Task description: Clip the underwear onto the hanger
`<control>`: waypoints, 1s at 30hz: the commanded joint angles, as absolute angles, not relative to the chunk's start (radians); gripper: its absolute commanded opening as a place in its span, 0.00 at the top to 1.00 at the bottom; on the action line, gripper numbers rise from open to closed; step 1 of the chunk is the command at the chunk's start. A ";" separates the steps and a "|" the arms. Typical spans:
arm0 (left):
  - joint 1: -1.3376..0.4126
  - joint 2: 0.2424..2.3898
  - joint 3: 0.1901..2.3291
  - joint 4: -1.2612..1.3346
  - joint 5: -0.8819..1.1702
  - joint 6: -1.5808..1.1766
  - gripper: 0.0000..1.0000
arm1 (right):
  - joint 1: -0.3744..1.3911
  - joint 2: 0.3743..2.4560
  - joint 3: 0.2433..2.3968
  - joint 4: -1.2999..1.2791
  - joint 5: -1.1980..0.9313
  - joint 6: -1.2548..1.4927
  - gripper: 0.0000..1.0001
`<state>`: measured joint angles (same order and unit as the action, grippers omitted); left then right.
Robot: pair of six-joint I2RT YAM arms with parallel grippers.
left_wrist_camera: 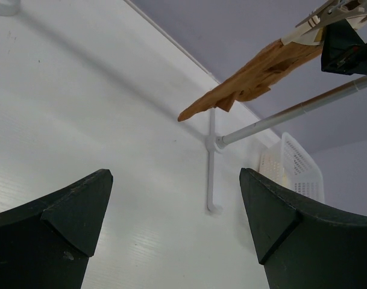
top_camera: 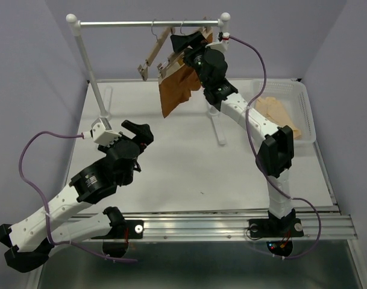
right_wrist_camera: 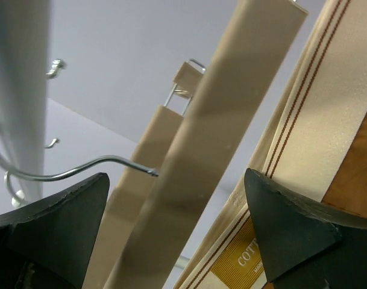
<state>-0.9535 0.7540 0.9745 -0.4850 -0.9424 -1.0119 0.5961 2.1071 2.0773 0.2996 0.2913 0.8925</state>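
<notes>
Up at the rail (top_camera: 150, 24): underwear (top_camera: 174, 90) hanging by its waistband (right_wrist_camera: 316, 120) from the hanger (top_camera: 171, 62), apparently clipped. Right gripper (top_camera: 189, 43) spread wide around both, gripping nothing, likely leaving the cloth to the clip. Left gripper (top_camera: 138, 133) high over the table (top_camera: 171, 168), likewise wide, idle. Second hanger (top_camera: 152, 55) crowding close beside; basket (top_camera: 307, 114) with peach garment (top_camera: 279, 111) well apart.

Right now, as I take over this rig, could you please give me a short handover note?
Left hand: open, empty, raised over the left side of the table.
Right hand: open, raised at the rail, the hanger seen between its fingers, not gripped.
Underwear: hangs from the hanger on the rail, drooping from one end.
Done: at least one clip seems to hold the waistband.
Left: check the other clip; I cannot tell whether it holds.
</notes>
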 commanded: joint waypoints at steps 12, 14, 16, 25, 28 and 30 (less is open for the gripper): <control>-0.942 0.765 0.982 -0.465 -0.950 -1.015 0.01 | 0.589 1.819 1.842 0.322 0.180 0.761 0.00; -0.939 0.769 0.982 -0.465 -0.942 -1.011 0.01 | 0.589 1.786 1.804 0.313 0.164 0.750 0.00; -0.934 0.773 0.977 -0.465 -0.934 -1.009 0.01 | 0.589 1.724 1.734 0.298 0.155 0.730 0.00; -0.801 0.773 0.878 -0.399 -0.735 -0.979 0.01 | 0.589 1.487 1.482 -0.090 0.135 0.508 0.00; -0.691 0.775 0.827 -0.329 -0.602 -0.922 0.01 | 0.589 1.379 1.309 -0.133 0.202 0.537 0.00; -0.648 0.785 0.816 -0.318 -0.529 -0.907 0.01 | 0.589 1.298 1.160 -0.136 0.230 0.537 0.00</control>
